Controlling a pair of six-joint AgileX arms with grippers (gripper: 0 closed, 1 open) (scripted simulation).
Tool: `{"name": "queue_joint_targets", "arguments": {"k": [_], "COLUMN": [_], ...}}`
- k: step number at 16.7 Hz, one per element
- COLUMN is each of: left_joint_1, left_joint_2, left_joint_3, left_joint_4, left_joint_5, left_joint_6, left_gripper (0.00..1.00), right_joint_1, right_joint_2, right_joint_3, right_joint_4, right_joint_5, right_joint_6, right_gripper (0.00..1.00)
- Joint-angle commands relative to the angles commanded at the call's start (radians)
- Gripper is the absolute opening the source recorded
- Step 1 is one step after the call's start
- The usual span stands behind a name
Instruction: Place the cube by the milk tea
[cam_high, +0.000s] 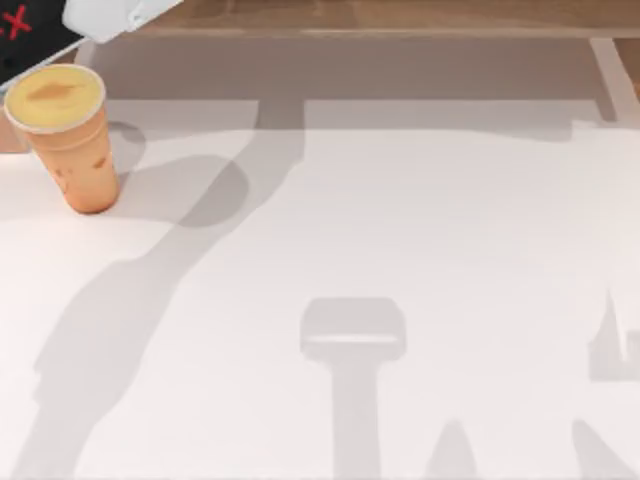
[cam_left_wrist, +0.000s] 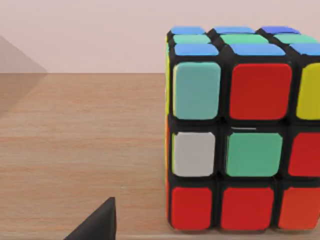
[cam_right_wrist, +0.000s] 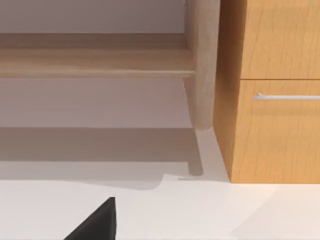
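Note:
The milk tea (cam_high: 72, 135), a tall orange cup with a white rim and a pale yellow top, stands at the table's far left. The cube (cam_left_wrist: 242, 130), a puzzle cube with red, teal, blue, white and yellow stickers, rests on a wooden surface close in front of my left gripper (cam_left_wrist: 97, 225), a little to one side of it. A white part of my left arm (cam_high: 110, 15) reaches past the top left corner of the top view, behind the cup. My right gripper (cam_right_wrist: 97, 222) hangs low over the white table, facing the back.
A wooden shelf (cam_right_wrist: 95, 62) runs along the back of the table, and a wooden cabinet with a drawer handle (cam_right_wrist: 287, 96) stands beside it. A black piece of my left arm with a red cross (cam_high: 20, 35) hangs over the far left corner. Arm shadows cross the white tabletop (cam_high: 400, 230).

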Motion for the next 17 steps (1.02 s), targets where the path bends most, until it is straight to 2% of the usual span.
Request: {"name": "queue_joint_targets", "arguments": {"k": [5, 12, 17], "left_joint_1": [0.011, 0.062, 0.067], "left_joint_2": [0.029, 0.210, 0.227], "left_joint_3": [0.036, 0.295, 0.315], "left_joint_4": [-0.011, -0.084, -0.091], "left_joint_5": [0.011, 0.065, 0.071], "left_joint_6": [-0.001, -0.002, -0.002], "left_gripper": [1.00, 1.00, 1.00], "right_joint_1": [0.000, 0.000, 0.000], "right_joint_2": [0.000, 0.000, 0.000], "right_joint_3": [0.000, 0.000, 0.000], "right_joint_4": [0.000, 0.000, 0.000], "right_joint_5": [0.000, 0.000, 0.000], "right_joint_6": [0.000, 0.000, 0.000], "right_gripper": [1.00, 1.00, 1.00]}}
